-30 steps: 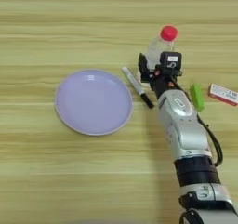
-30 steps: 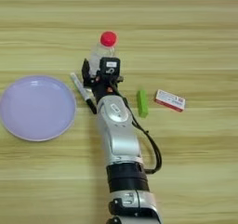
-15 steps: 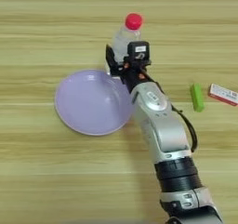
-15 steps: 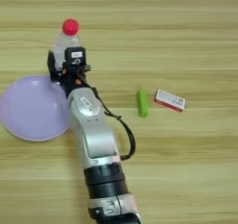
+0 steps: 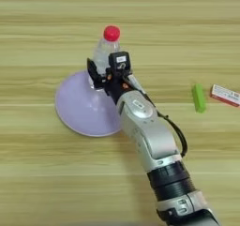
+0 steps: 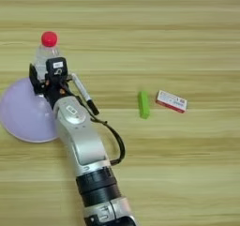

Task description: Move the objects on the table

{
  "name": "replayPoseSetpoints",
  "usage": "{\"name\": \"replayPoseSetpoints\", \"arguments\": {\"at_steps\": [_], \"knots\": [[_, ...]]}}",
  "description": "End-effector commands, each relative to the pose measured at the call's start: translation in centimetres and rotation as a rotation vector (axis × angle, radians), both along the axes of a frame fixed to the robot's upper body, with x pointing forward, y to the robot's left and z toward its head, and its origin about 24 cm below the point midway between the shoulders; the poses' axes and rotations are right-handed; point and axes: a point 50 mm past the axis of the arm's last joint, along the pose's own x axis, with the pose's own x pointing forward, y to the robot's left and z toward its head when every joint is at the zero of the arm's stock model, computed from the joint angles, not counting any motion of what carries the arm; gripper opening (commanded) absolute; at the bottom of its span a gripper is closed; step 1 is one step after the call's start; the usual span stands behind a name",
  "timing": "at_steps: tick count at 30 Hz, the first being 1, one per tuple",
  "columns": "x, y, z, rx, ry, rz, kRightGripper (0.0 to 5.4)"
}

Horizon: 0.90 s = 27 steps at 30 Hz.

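While the pincer (image 5: 101, 77) is clamped on the upright bottle (image 5: 105, 49), the bottle stands over the lilac plate's (image 5: 77, 108) far rim, plate centre lying nearer-left.

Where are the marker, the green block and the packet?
marker (image 6: 83, 93): right eye view, middle of its white barrel.
green block (image 6: 143, 104): right eye view, centre of its top face.
packet (image 6: 171, 101): right eye view, middle of its flat face.
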Motion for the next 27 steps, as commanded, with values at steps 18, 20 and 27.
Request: {"name": "replayPoseSetpoints", "arguments": {"at_steps": [18, 20, 27], "knots": [[-0.5, 3.5, -0.1, 0.096, -0.044, 0.090, 3.15], [-0.5, 3.6, -0.2, 0.092, -0.041, 0.091, 3.62], [-0.9, 3.6, 0.1, 0.083, -0.050, 0.102, 4.56]]}}
